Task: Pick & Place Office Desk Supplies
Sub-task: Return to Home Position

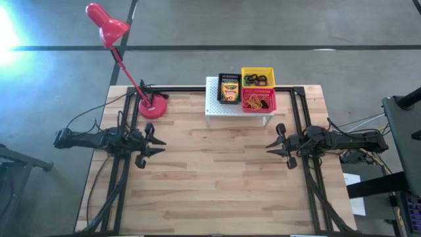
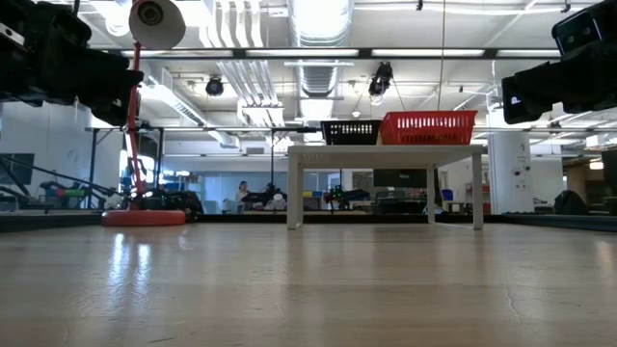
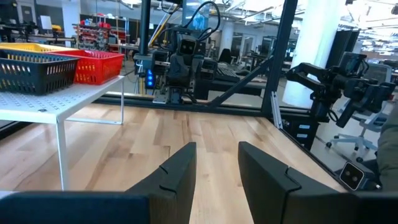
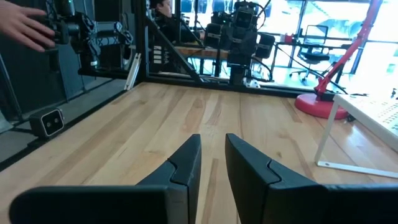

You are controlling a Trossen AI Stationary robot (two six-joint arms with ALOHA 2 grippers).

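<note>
All supplies [image 1: 229, 91] far from right pincer [image 1: 268, 149]

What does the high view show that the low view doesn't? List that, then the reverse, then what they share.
High view only: crayon boxes in the black basket, rings in the yellow basket, rubber bands in the red basket. Low view only: ceiling lights, the room behind, a distant person. Shared: red lamp, white stand, black basket, red basket, left gripper and right gripper.
</note>
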